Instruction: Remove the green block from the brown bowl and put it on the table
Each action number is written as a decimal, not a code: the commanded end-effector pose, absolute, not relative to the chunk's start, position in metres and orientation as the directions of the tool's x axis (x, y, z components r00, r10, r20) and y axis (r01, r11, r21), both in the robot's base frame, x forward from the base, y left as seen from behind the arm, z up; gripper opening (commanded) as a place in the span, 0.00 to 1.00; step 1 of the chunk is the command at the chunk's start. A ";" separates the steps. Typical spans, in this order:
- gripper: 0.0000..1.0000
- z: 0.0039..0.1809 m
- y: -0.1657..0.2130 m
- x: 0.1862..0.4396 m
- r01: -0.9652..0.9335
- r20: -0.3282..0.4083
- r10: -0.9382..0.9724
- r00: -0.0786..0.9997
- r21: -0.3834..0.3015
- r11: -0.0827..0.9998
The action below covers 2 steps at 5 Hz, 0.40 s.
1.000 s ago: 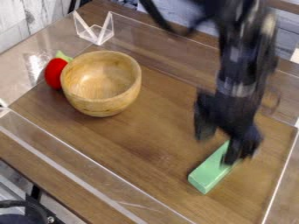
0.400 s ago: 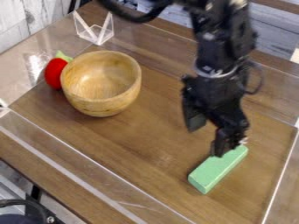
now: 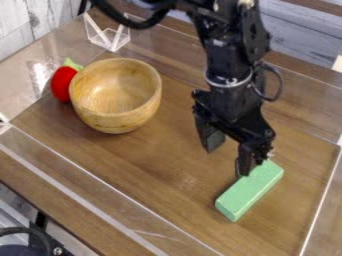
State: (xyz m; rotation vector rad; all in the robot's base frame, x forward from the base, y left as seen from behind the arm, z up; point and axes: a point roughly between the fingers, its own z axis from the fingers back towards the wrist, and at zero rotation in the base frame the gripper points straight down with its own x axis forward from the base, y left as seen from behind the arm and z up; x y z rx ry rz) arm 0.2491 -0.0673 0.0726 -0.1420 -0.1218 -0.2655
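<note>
The green block, a flat light-green bar, lies on the table at the front right, well away from the brown bowl. The bowl stands at the left with nothing showing inside it. My black gripper hangs pointing down just above and behind the block's far end, jaws open and holding nothing. One fingertip is close over the block's top end; I cannot tell if it touches.
A red round toy with a green top leans against the bowl's left side. A clear acrylic stand sits at the back left. A low clear border runs along the table's edges.
The arm has drifted left and slightly away from the block, and the wrist has rolled. The block lies in the same spot, and the jaws stay open.
</note>
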 end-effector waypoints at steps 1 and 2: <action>1.00 0.081 -0.068 0.250 0.276 0.172 -0.253 0.952 -0.127 0.953; 1.00 0.070 -0.072 0.250 0.277 0.154 -0.256 0.954 -0.134 0.952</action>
